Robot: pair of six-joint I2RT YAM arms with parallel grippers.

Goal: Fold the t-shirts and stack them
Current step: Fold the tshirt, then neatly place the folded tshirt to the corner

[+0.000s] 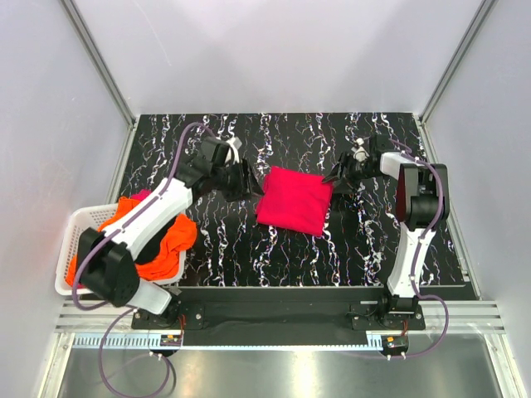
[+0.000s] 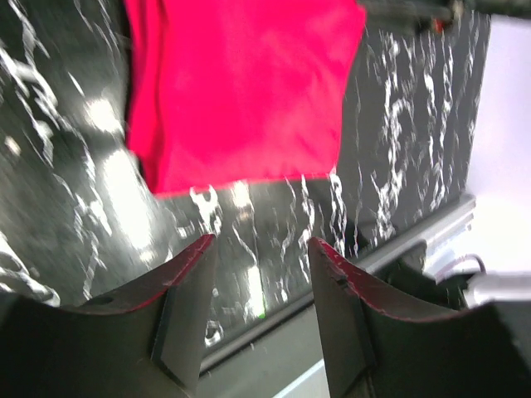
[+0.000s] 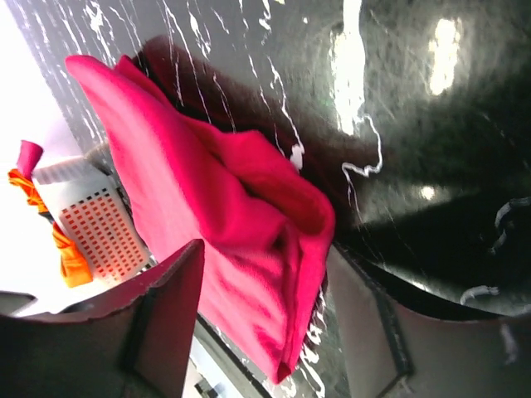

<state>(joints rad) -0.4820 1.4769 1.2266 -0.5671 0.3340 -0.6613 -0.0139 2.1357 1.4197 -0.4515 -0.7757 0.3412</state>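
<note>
Surface: black, white-veined table (image 1: 365,249) inside pale walls; arm bases along the near edge
Magenta-red t-shirt (image 1: 294,201): folded to a compact, slightly skewed rectangle; lies flat at mid-table, between the two grippers; stacked layers show along its right edge in the right wrist view
Basket: white slatted basket (image 1: 70,240) at the table's left edge; holds a crumpled orange t-shirt (image 1: 166,245), unfolded
Left gripper (image 1: 245,181): fingers spread, nothing between them; just beside the shirt's left edge; in its wrist view the cloth lies ahead of the fingertips, apart from them
Right gripper (image 1: 336,184): fingers spread; the shirt's folded right corner sits in the gap between them; contact with the pads cannot be confirmed
Handling, judged: light, soft, limp cloth; no stiffness to hold its shape; not fragile; unlikely to slip from closed pads
Hold point, judged: pinch every layer at the folded edges, one gripper on each side; lift level
Risk, judged: taking only the top layer would open the fold; a one-sided lift would let the bundle sag and unroll
</note>
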